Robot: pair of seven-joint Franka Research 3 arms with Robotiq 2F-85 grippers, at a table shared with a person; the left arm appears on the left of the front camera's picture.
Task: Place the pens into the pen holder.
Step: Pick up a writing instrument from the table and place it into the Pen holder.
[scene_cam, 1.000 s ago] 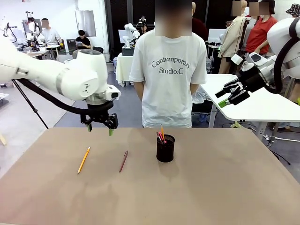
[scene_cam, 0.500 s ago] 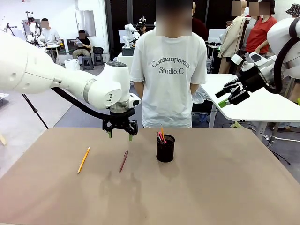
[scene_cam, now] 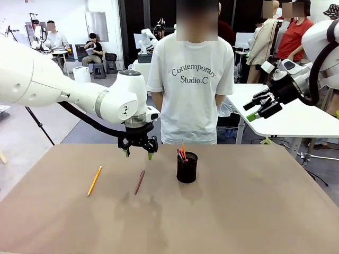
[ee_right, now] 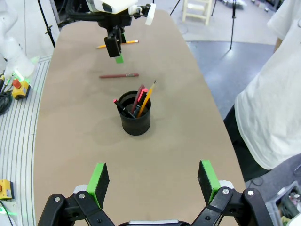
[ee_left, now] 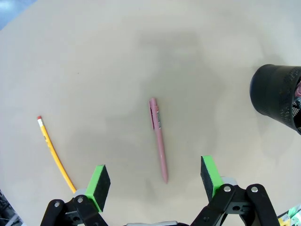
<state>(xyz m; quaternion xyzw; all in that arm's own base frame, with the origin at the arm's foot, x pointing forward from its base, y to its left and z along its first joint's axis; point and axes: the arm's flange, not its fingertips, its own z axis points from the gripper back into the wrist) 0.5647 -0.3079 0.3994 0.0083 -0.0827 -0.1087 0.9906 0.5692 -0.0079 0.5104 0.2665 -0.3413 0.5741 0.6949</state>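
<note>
Pen holder [scene_cam: 187,168]: round black cup, pens [scene_cam: 182,152] leaning inside.
Front: left claw [scene_cam: 137,153] released above reddish pen [scene_cam: 139,182]; right claw [scene_cam: 251,111] released, raised; shirt [scene_cam: 193,79] reads "Contemporary Studio.C". Left wrist: yellow pencil [ee_left: 54,155], red eraser. Right wrist: holder on matte tan table [ee_right: 70,141].

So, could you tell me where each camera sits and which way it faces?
Front: on the robot's side, facing the person across the table; left tool open above the reddish pen, right tool raised.
Left wrist: looks down on that pen between its pads.
Right wrist: high, facing the pen holder; own pads below.
Shared: all show pen and holder.
</note>
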